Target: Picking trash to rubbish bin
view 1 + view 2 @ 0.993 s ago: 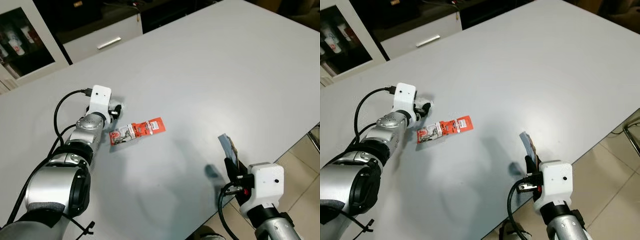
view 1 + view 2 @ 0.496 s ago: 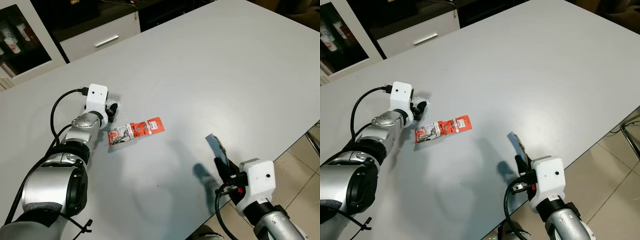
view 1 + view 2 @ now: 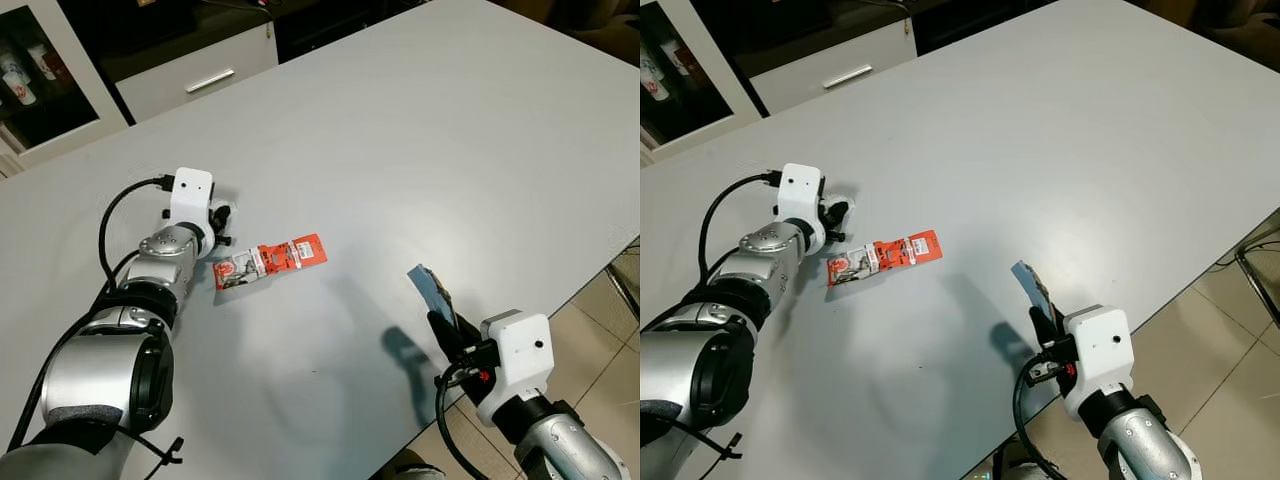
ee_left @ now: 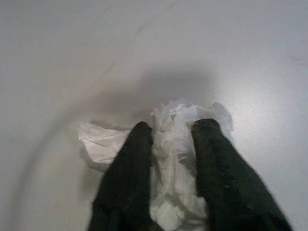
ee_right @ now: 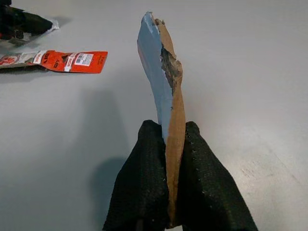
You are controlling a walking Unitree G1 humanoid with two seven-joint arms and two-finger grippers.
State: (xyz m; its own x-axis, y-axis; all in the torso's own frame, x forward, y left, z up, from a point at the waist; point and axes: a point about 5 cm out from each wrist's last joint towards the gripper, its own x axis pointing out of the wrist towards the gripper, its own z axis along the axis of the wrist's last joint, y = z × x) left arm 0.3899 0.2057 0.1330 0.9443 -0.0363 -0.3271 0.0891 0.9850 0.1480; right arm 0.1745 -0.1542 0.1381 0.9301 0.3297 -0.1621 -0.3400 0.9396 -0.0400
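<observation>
Near right, at the edge of the grey table (image 3: 420, 130): the right gripper (image 5: 169, 139), jaws clamped on a torn strip of blue-faced cardboard (image 5: 165, 91) held upright above the tabletop. Centre: an orange and white wrapper (image 3: 271, 261) lying flat on the table. Just beyond it to the left: the left gripper (image 4: 171, 132), jaws closed around a crumpled white tissue (image 4: 179, 159) resting on the table. Far left: a white drawer front (image 3: 195, 75).

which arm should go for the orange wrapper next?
Neither is free, but left is nearer: the left pincer grips crumpled tissue right beside the orange wrapper. The right pincer clamps torn cardboard near the table edge.
</observation>
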